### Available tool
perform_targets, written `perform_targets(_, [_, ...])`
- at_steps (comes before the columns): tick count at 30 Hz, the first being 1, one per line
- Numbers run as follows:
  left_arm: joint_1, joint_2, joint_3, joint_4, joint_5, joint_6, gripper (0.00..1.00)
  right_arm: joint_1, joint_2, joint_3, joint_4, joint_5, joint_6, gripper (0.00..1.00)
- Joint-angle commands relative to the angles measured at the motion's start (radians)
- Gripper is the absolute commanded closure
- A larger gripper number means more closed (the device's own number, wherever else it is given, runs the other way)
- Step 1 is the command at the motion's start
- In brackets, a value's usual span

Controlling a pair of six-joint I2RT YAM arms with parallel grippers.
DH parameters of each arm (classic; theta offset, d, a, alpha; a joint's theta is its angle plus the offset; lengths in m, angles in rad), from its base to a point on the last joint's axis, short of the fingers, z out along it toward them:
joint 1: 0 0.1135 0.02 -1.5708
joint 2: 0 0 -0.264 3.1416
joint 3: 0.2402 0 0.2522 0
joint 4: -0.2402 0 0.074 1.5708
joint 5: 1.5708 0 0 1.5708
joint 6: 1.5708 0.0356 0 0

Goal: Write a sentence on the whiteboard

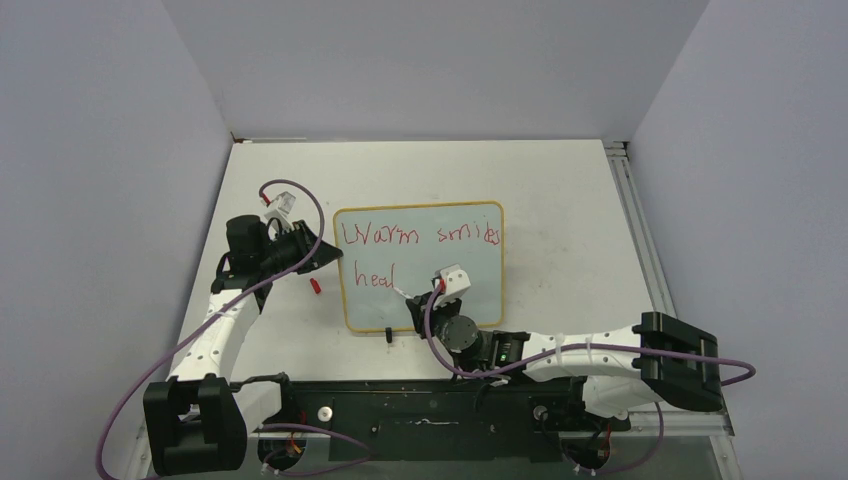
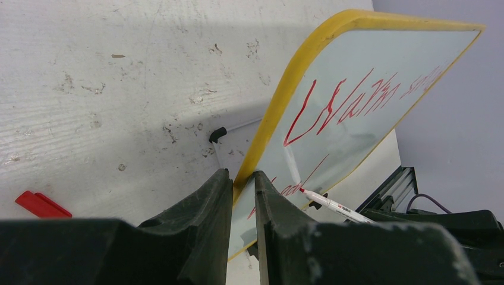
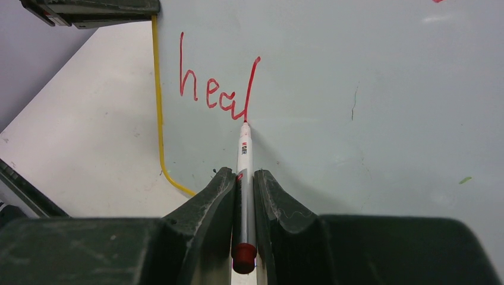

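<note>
The whiteboard [image 1: 470,280] stands on the table, pale with a yellow frame [image 2: 297,71]. On it the sentence [image 1: 420,236] in red reads "Warm smiles" on top and "heal" [image 3: 217,95] below. My left gripper [image 1: 335,250] is shut on the board's left edge, one finger on each side of the yellow frame [image 2: 243,178]. My right gripper [image 3: 243,175] is shut on a white marker [image 3: 244,148] with a red end. Its tip touches the board at the foot of the "l" in "heal". From above, the right gripper [image 1: 428,303] sits over the board's lower middle.
A red marker cap [image 1: 315,286] lies on the white table [image 1: 560,200] just left of the board, also in the left wrist view [image 2: 41,205]. A small black foot [image 1: 388,332] sticks out at the board's near edge. A metal rail [image 1: 640,230] runs along the table's right side.
</note>
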Motion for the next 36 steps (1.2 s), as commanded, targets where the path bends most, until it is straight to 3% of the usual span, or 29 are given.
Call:
perform_targets(1, [-0.003, -0.017, 0.049, 0.012, 0.009, 0.015, 0.81, 0.007, -0.033, -0.013, -0.021, 0.047, 0.015, 0.95])
perform_targets(20, [-0.003, -0.015, 0.047, 0.012, 0.008, 0.015, 0.81, 0.005, -0.186, 0.051, -0.071, -0.034, -0.104, 0.95])
perform_targets(36, [-0.004, -0.011, 0.049, 0.010, 0.005, 0.018, 0.81, -0.136, -0.244, -0.013, -0.042, -0.164, -0.091, 0.95])
